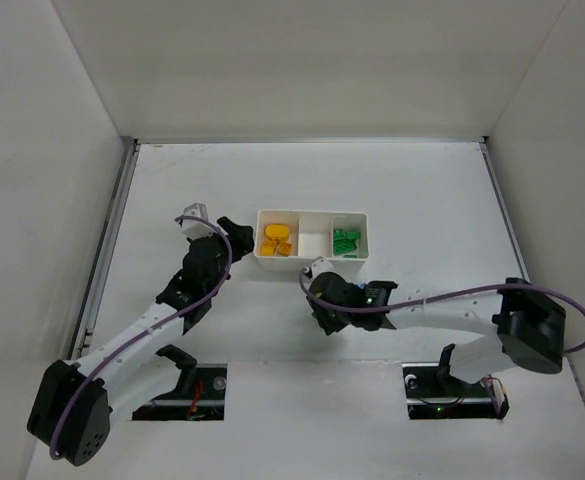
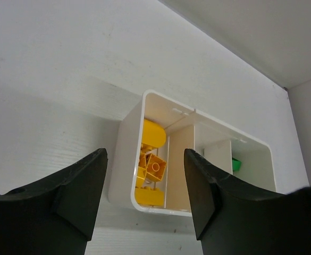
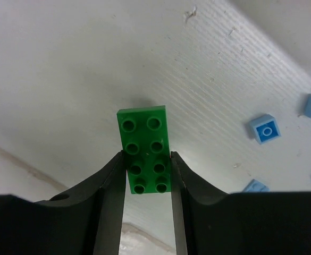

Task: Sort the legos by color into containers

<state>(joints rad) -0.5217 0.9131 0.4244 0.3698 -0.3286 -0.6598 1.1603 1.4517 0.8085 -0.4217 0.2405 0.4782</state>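
Observation:
The white three-compartment tray (image 1: 313,256) holds yellow bricks (image 1: 276,240) in its left compartment and green bricks (image 1: 346,241) in its right one; the middle shows nothing. My right gripper (image 3: 146,159) is shut on a green two-by-four brick (image 3: 143,139), close over the table just in front of the tray (image 1: 317,283). My left gripper (image 2: 144,156) is open and empty at the tray's left end (image 1: 234,230), facing the yellow bricks (image 2: 154,167) in the tray (image 2: 124,159).
A few light blue bricks (image 3: 265,128) lie loose on the table to the right of the held brick in the right wrist view; my right arm hides them from above. White walls enclose the table on three sides.

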